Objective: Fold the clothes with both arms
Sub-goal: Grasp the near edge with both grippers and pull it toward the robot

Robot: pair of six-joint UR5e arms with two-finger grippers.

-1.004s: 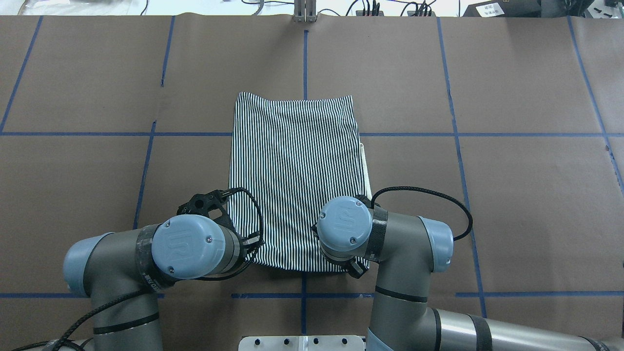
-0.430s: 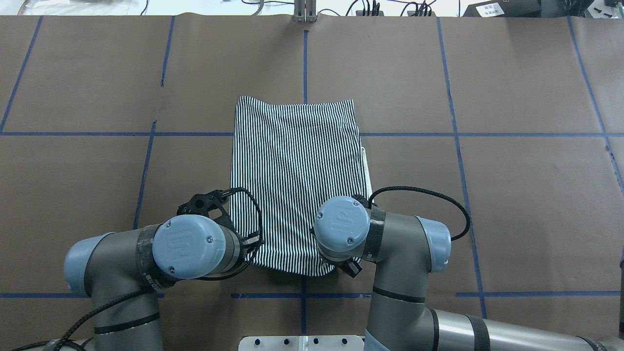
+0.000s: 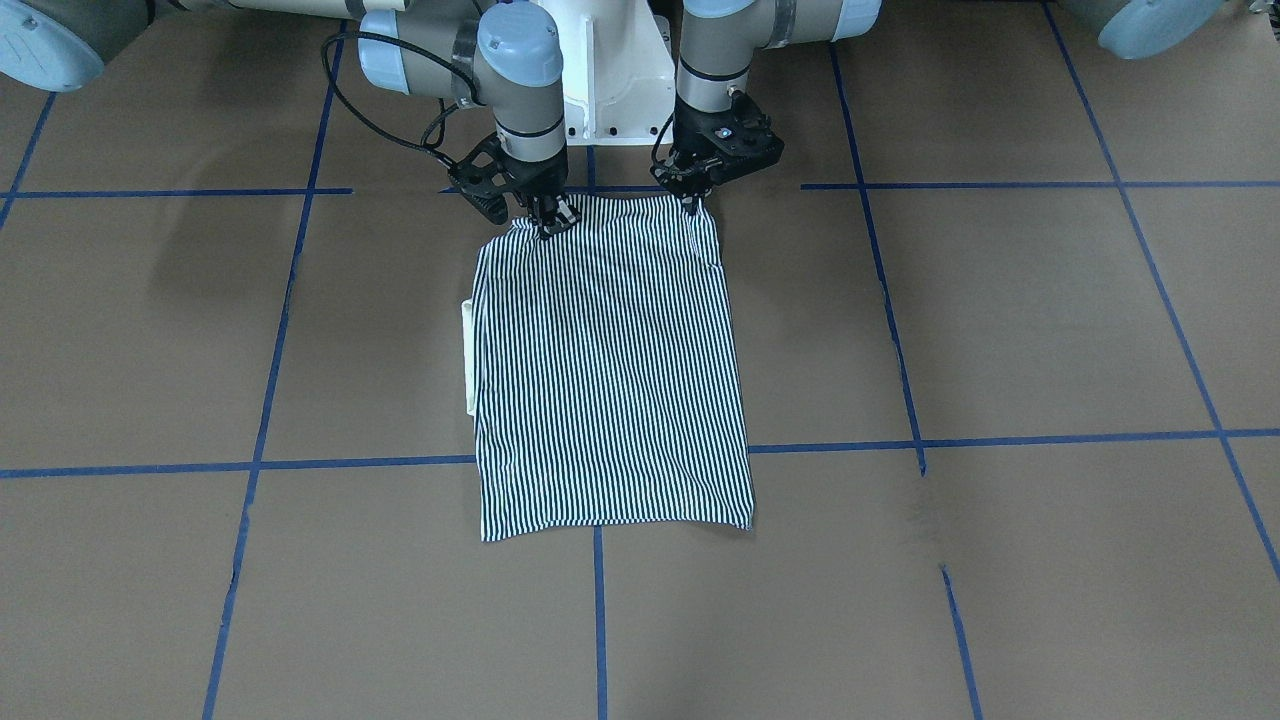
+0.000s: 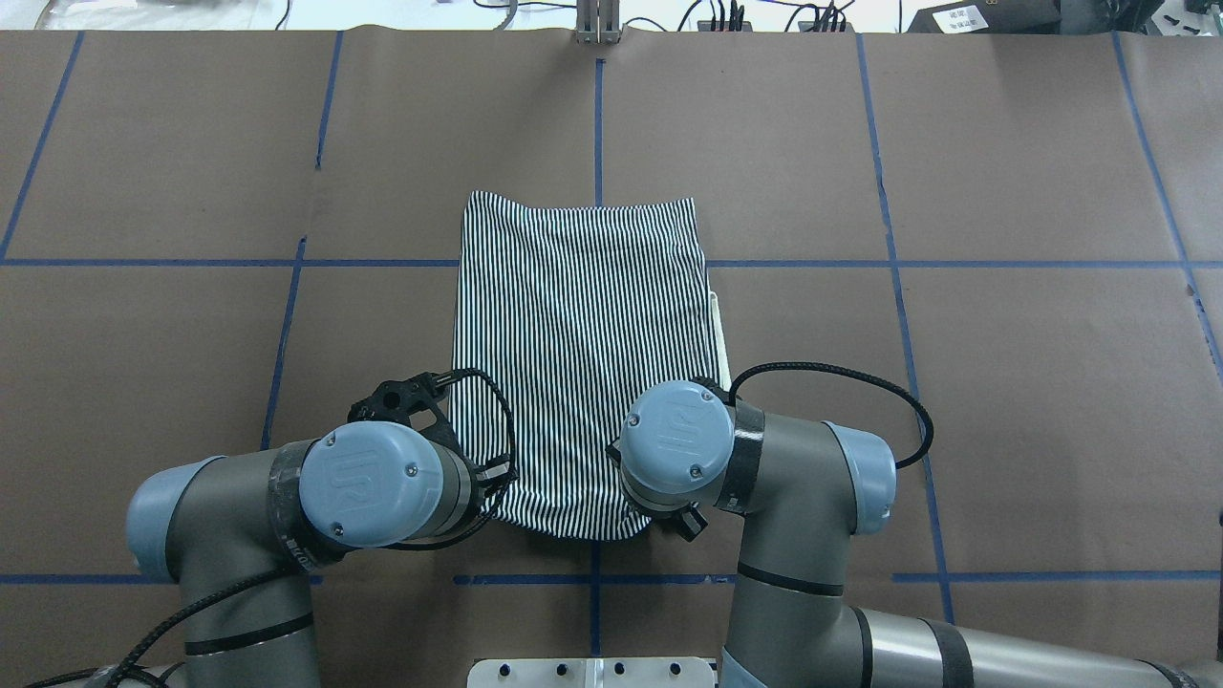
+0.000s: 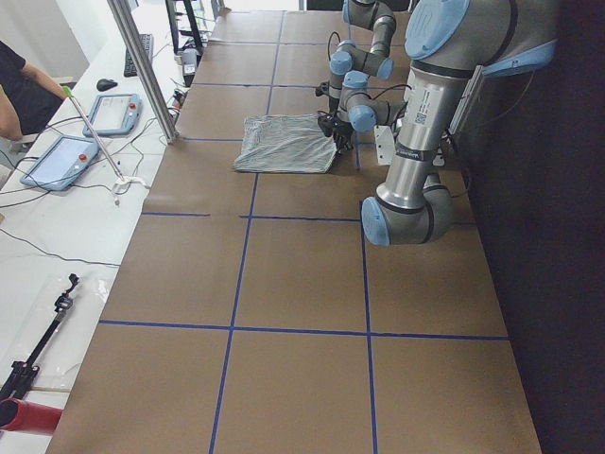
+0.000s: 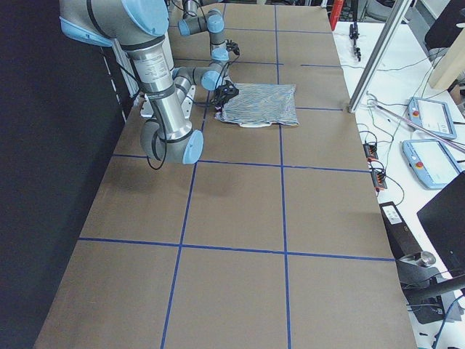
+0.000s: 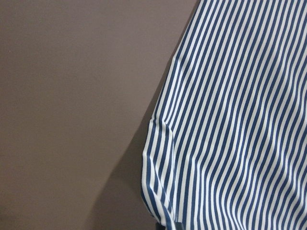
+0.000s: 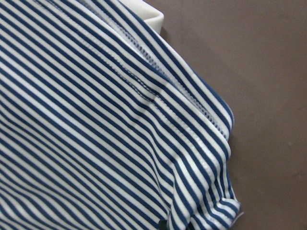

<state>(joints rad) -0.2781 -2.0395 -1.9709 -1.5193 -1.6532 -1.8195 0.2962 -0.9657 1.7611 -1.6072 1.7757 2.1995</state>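
The clothes, one navy-and-white striped shirt, lie folded into a tall rectangle on the brown table. A strip of cream collar sticks out from one long side. My left gripper is shut on the near corner on its side. My right gripper is shut on the other near corner, which is lifted slightly. From overhead the shirt shows a rounded, sagging near hem between both wrists. Striped cloth fills about the right half of the left wrist view. The right wrist view shows hems and a bit of collar.
Blue tape lines grid the brown table. The white pedestal base stands just behind both grippers. Off the table's far edge are tablets, cables and a person's arm. A metal post stands at the far edge.
The shirt's near hem has risen off the table and drawn inward into a rounded sag, most at the right gripper's corner. The right wrist shifted slightly; the left arm barely moved.
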